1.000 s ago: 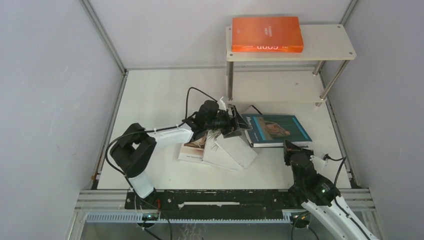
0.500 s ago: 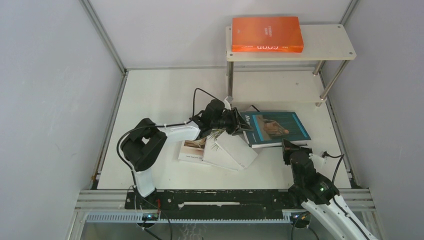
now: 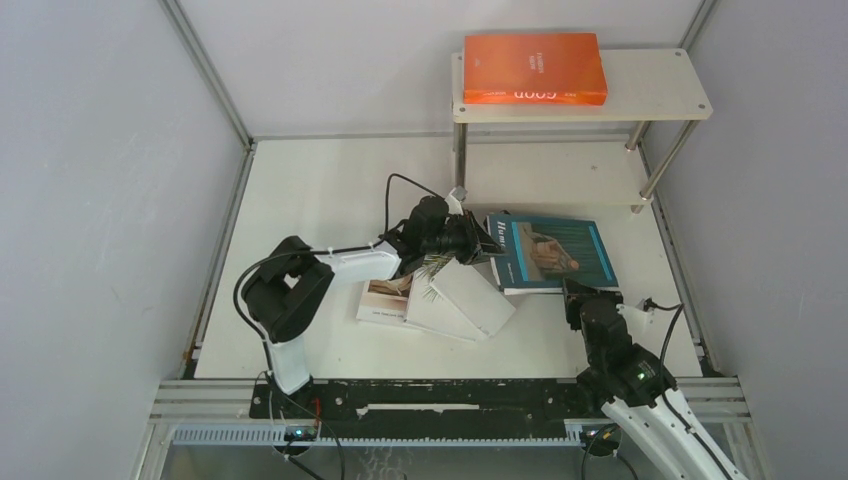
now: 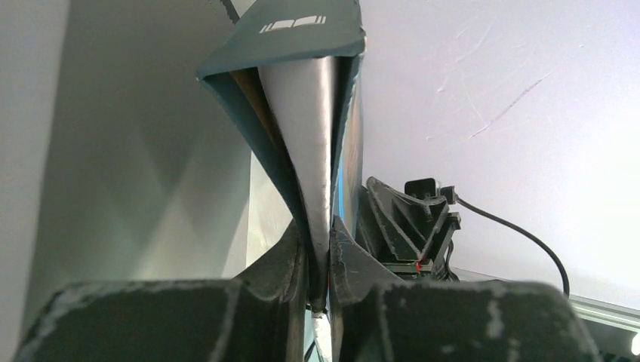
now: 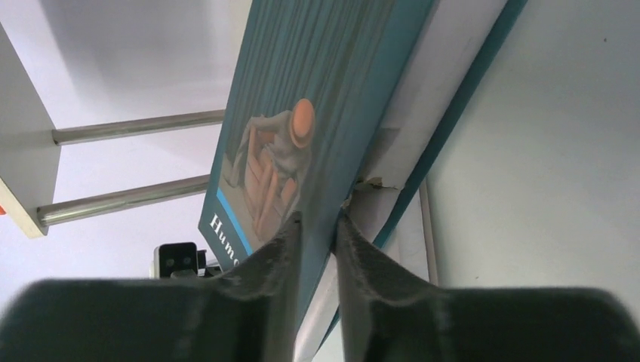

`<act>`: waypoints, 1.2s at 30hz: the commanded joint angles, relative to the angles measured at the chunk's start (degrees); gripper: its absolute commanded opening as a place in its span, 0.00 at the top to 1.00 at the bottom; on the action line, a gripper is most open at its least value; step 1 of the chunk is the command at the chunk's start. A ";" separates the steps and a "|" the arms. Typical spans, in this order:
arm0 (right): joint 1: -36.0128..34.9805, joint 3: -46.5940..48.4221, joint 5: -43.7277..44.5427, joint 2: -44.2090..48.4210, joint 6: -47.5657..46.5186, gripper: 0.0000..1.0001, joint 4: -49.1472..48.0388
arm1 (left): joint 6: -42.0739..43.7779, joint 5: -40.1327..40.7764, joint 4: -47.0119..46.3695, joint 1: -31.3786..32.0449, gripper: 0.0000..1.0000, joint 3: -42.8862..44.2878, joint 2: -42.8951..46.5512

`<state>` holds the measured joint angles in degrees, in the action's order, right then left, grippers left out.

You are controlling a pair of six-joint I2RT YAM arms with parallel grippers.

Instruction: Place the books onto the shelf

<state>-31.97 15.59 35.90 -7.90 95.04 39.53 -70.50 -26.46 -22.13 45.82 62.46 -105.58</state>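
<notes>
Book (image 3: 555, 250), teal — left jaws pinch edge, right jaws straddle cover.

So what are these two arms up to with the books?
Both arms are on the teal book. The left gripper is clamped on one end; the right gripper straddles its front cover. The orange book already lies on top of the shelf, and three other books sit heaped on the table.

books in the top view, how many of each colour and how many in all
orange book: 1
dark teal book: 1
white or grey-white books: 3
total: 5
</notes>
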 commanded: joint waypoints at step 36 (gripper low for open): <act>11.93 11.61 -11.92 0.22 -19.59 0.43 4.05 | 20.18 23.80 6.77 1.82 1.00 3.75 20.69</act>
<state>-20.53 23.77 23.40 -7.03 79.42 43.35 -56.90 -9.87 -15.57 46.52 62.46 -90.65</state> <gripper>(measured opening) 0.564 0.154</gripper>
